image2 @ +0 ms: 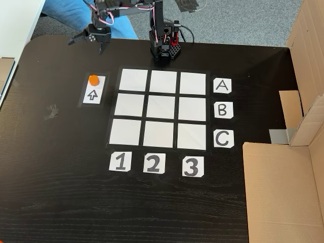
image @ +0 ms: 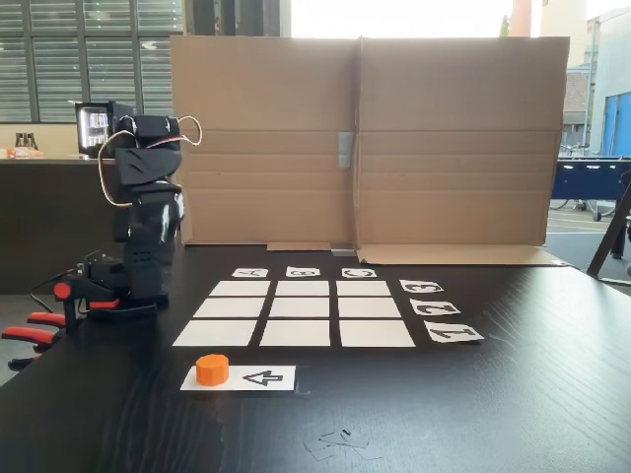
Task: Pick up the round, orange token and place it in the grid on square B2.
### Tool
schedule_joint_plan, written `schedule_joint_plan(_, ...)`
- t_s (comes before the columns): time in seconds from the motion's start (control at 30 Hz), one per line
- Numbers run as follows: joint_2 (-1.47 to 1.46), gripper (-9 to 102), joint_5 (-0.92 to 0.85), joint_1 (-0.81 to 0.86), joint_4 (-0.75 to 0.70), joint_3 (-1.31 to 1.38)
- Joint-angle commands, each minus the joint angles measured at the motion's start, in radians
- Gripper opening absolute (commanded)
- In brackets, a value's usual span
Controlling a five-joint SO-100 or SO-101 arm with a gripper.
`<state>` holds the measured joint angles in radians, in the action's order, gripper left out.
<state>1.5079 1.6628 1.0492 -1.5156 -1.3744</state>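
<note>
The round, orange token (image: pixel 212 370) (image2: pixel 93 79) stands on the end of a white strip with a black arrow (image: pixel 258 377) (image2: pixel 93 94), just outside the grid. The grid (image: pixel 240 289) (image2: pixel 133 80) is nine white paper cells, and square B2 (image: pixel 302 307) (image2: pixel 161 107) in its centre is bare. In a fixed view from above, my gripper (image2: pixel 86 47) hangs open a little beyond the token, its fingers (image2: pixel 101 48) spread, holding nothing. The black arm (image: pixel 148 197) stands folded at the table's left in the front fixed view.
Cards A, B, C (image2: pixel 223 109) and 1, 2, 3 (image2: pixel 154 163) edge the grid. A cardboard wall (image: pixel 365 138) (image2: pixel 283 177) closes one side. The arm's base (image2: pixel 163 48) is clamped with red and black clamps (image: pixel 39 330). A person's blue-clad leg (image2: pixel 71 15) is beyond the table. Crumpled tape (image2: pixel 50 111) lies near the strip.
</note>
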Motion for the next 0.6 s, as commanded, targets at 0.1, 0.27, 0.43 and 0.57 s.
schedule_joint_plan(0.1,-0.031,65,-0.063,-0.011,0.014,0.038)
schedule_joint_plan(0.27,-0.069,67,-0.123,-0.020,0.032,0.037)
schedule_joint_plan(0.43,-0.120,67,-0.156,-0.040,0.054,0.051)
schedule_joint_plan(0.57,-0.160,67,-0.164,-0.060,0.064,0.064)
